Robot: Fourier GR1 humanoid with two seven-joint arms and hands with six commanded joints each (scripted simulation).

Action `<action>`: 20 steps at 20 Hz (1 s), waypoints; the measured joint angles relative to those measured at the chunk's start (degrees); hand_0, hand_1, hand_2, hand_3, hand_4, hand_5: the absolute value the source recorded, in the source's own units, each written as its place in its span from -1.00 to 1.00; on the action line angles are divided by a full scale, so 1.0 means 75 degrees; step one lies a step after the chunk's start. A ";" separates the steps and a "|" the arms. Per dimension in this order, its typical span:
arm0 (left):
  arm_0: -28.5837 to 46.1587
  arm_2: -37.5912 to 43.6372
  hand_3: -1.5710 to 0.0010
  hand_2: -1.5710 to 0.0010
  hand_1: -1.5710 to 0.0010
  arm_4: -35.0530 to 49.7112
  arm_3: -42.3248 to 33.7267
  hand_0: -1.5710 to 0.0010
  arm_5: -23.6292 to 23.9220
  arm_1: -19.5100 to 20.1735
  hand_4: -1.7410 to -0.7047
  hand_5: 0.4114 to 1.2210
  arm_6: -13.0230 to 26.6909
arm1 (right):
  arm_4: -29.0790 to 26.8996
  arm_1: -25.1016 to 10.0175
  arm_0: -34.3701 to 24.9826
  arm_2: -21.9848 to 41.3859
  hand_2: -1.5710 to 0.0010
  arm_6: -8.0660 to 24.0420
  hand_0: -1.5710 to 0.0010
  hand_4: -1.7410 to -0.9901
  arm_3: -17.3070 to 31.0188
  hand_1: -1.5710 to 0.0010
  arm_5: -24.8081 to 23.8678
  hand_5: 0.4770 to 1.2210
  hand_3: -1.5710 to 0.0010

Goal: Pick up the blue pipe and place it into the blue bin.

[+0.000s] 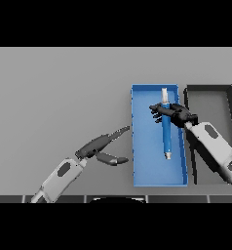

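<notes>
While the right robot hand [174,113] sits over the upper half of the blue bin [142,146], its fingers are curled round the blue pipe [165,132], clamped on it near the pipe's upper end. Right arm comes in from the lower right of the frame, crossing the bin's right wall.

Pipe: blue body, pale tips at both ends, lying roughly vertical in the frame and a little tilted, within the bin's outline, right of its centre. Upper tip is close to the bin's top wall, lower tip is well below mid-bin. Can't tell whether the pipe is resting on the bin floor or is held just above it.

Bin: long rectangle, long axis running top to bottom, centre-right of the frame, on the grey bench [59,88]. Just beside it on the right is a dark grey bin [208,90] of similar shape, partly covered by the right arm.

Left robot hand [104,146] is at lower centre, left of the blue bin and near its left wall, not touching it. Fingers straight, thumb spread apart, holding nothing. Left arm enters from the lower left.
</notes>
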 measured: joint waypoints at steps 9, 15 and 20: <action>0.0032 -0.0051 1.00 1.00 1.00 -0.0048 0.0173 1.00 -0.0062 -0.0046 0.60 -0.88 -0.0243 | 0.1443 0.0015 -0.0335 0.0852 0.95 -0.0421 0.94 0.64 0.0463 0.95 0.0265 -0.36 0.96; 0.0058 -0.0014 1.00 1.00 1.00 0.0047 0.0147 1.00 -0.0105 -0.0023 0.58 -0.86 -0.0198 | 0.1419 -0.0061 -0.0322 0.0794 0.99 -0.0523 0.98 0.62 0.0383 0.99 0.0234 -0.47 0.99; -0.0036 0.0141 1.00 1.00 1.00 0.0193 0.0260 1.00 -0.0196 0.0046 0.58 -0.86 -0.0305 | 0.1381 -0.0043 -0.0269 0.0792 0.99 -0.0660 0.99 0.63 0.0370 0.99 0.0363 -0.46 0.99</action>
